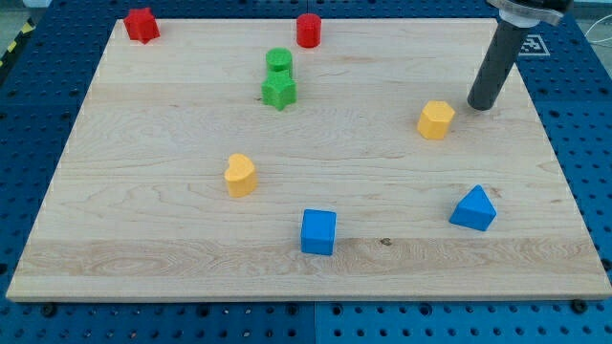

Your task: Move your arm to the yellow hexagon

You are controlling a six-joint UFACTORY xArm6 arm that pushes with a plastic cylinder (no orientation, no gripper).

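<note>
The yellow hexagon (436, 119) sits on the wooden board (143, 220) at the view's right of centre. My tip (479, 105) rests on the board just to the right of and slightly above the hexagon, a small gap apart from it. The dark rod rises from the tip toward the view's top right.
A yellow heart (240, 175) lies left of centre. A blue cube (318, 231) and a blue triangular block (474, 208) lie near the bottom. A green cylinder (278, 62) and green star (278, 91) sit at top centre. A red cylinder (308, 30) and red star-like block (142, 25) sit at the top edge.
</note>
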